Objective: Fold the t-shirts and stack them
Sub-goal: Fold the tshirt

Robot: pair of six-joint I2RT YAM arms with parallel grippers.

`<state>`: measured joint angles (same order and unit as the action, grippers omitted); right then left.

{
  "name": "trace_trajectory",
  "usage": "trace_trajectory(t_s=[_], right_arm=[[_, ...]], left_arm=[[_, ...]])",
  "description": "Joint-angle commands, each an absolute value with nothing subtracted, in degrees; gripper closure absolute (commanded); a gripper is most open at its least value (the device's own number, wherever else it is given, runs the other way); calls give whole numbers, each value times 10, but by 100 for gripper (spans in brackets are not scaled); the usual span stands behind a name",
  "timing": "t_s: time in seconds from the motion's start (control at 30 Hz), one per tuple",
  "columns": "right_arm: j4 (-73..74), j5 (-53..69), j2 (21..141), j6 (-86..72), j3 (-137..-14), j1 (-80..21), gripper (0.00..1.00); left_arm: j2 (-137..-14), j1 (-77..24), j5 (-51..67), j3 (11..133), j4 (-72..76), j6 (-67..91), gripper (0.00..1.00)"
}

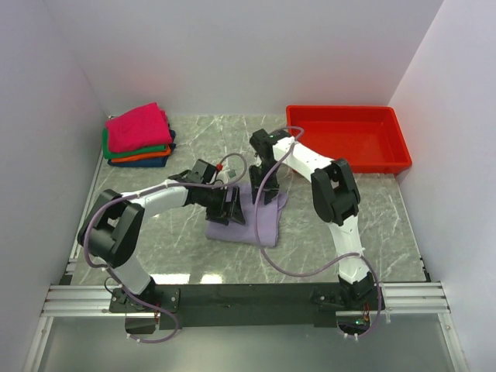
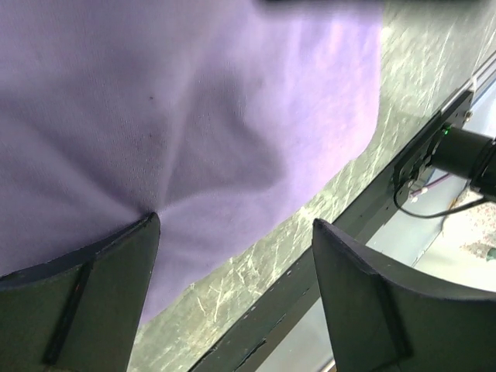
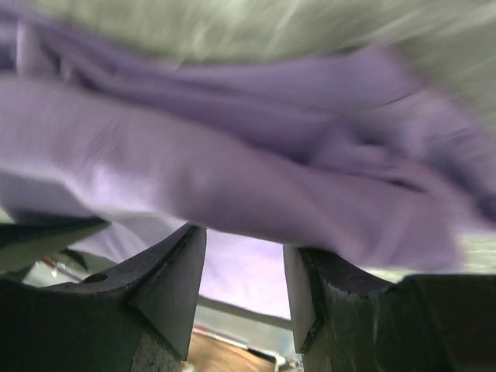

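Observation:
The lavender t-shirt (image 1: 256, 218) lies partly folded on the marble table in front of both arms. My left gripper (image 1: 232, 206) is low over its left part. In the left wrist view it (image 2: 235, 225) is open wide, with the left fingertip (image 2: 147, 225) touching the cloth (image 2: 194, 116) and nothing between the jaws. My right gripper (image 1: 266, 191) is at the shirt's far edge. In the right wrist view it (image 3: 244, 246) is open, and the blurred cloth (image 3: 232, 163) lies across its fingertips. The folded magenta, green, orange and dark blue shirts (image 1: 138, 133) are stacked at the back left.
A red plastic tray (image 1: 387, 159) stands at the back right. White walls close in the table on the left, back and right. The metal rail (image 1: 248, 298) with the arm bases runs along the near edge.

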<state>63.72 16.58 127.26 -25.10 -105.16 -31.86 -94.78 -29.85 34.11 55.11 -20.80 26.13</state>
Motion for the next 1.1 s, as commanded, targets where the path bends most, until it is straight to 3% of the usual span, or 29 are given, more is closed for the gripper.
trace_trajectory(t_s=[0.0, 0.37, 0.6, 0.83, 1.07], right_arm=[[624, 126, 1274, -260, -1095, -290, 48], [620, 105, 1297, -253, -1107, -264, 48], [618, 87, 1213, -257, -1087, -264, 48], [601, 91, 1105, -270, -1004, -284, 48], [572, 120, 1071, -276, -901, -360, 48]], left_arm=[[-950, -305, 366, 528, -173, 245, 16], [-943, -333, 392, 525, -161, 265, 16], [-897, -333, 354, 579, -214, 281, 12], [-842, -282, 276, 604, -242, 330, 8], [-809, -199, 268, 519, -221, 370, 7]])
